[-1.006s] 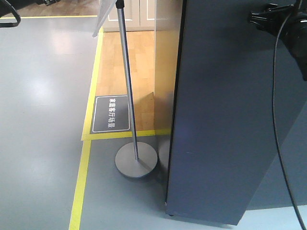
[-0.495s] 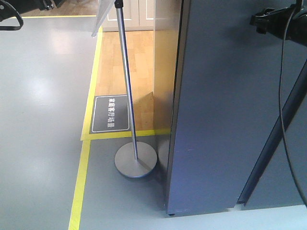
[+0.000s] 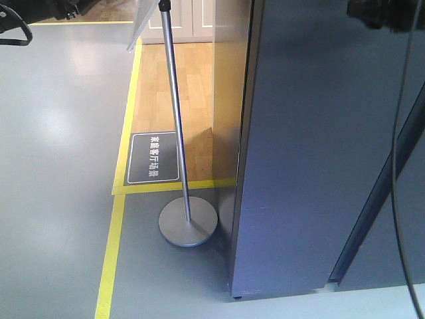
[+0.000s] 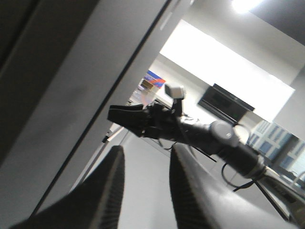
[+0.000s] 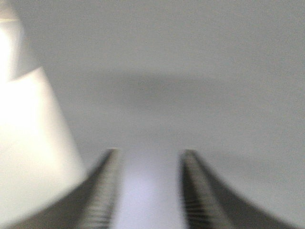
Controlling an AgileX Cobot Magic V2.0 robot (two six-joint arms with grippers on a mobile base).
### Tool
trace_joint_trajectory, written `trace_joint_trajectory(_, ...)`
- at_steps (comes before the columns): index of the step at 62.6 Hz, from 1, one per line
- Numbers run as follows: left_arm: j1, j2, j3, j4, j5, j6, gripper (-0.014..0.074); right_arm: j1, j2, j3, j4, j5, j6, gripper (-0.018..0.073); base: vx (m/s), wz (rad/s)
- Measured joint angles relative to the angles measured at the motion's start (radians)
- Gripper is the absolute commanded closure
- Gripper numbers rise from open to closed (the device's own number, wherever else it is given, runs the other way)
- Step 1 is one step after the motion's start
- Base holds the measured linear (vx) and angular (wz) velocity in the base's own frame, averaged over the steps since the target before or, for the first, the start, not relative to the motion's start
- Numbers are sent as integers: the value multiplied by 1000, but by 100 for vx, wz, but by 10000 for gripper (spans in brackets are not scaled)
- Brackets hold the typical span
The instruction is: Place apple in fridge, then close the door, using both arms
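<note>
The dark grey fridge [image 3: 402, 256] fills the right of the front view. Its door [image 3: 305, 166] stands almost shut, with a narrow dark slanted gap along its right edge. The apple is out of view. My right gripper [image 5: 148, 155] is open and empty, its fingers pointing at a blurred grey surface close ahead. It shows as a dark blur at the door's top right in the front view [image 3: 388, 12]. My left gripper [image 4: 145, 152] is open and empty beside a grey panel [image 4: 71, 95]. The right arm's gripper [image 4: 128, 117] shows beyond it.
A metal pole on a round base [image 3: 188, 224] stands just left of the fridge. Yellow floor tape [image 3: 109, 259] and a dark floor sign [image 3: 153, 157] lie further left. A black cable [image 3: 398, 173] hangs in front of the door.
The door has swung away from the camera to nearly shut. The dark gap at its right edge appeared over a second ago. My right gripper has moved up and now shows blurred.
</note>
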Motion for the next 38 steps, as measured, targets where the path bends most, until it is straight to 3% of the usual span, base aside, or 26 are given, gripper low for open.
trace_joint_trajectory(2,0,-6,0,3,-1,0,528,0,-33,0,-6,56,-1,570,0,0)
trace_joint_trajectory(7,0,-25,0,7,-3,0,606,0,-99,0,-14,166,-9,573,0,0)
trace_joint_trajectory(18,0,-100,0,62,-12,0,604,0,-255,11,-12,360,-62,566,0,0)
trace_joint_trajectory(27,0,-206,12,225,-19,0,604,0,-417,135,20,394,-125,566,0,0)
trace_joint_trajectory(32,0,-304,71,335,-24,0,604,0,-535,294,55,393,-181,566,0,0)
trace_joint_trajectory(38,0,-434,203,394,-31,0,604,0,-694,501,101,371,-257,566,0,0)
